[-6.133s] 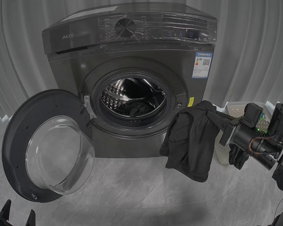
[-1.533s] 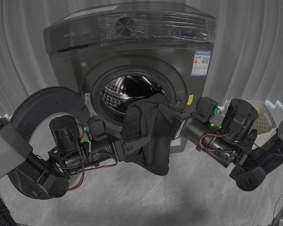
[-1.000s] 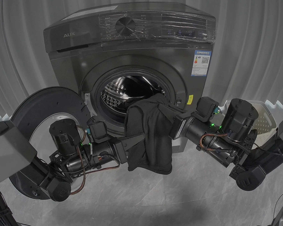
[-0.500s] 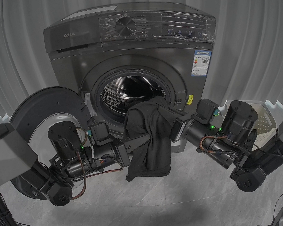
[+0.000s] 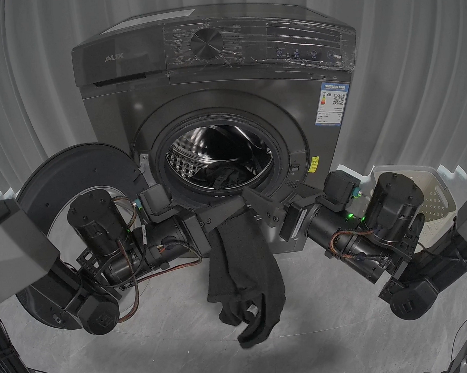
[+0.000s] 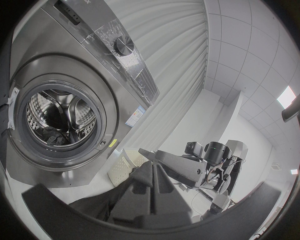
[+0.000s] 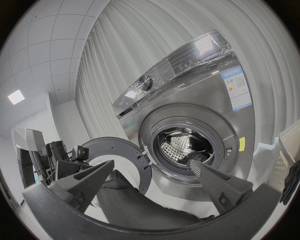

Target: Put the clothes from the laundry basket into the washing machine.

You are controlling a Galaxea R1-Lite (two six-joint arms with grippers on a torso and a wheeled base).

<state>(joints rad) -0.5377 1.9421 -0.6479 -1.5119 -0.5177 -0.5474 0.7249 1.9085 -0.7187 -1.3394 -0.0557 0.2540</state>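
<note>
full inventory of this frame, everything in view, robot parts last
washing machine: 1, dark grey, centre, front facing the robot
door: 1, dark grey with a clear window, swung open on the machine's left
dark clothes: small pile, black, inside the drum
black garment: 1, hanging below the drum opening, outside the machine
laundry basket: 1, white, on the floor right of the machine
dark cloth: 1, black, hanging beside the basket's side
curtain: pale grey, behind the machine
floor: grey, marbled
left tool: 1, black, shut on the garment's top
right tool: 1, black, open, beside the left tool
</note>
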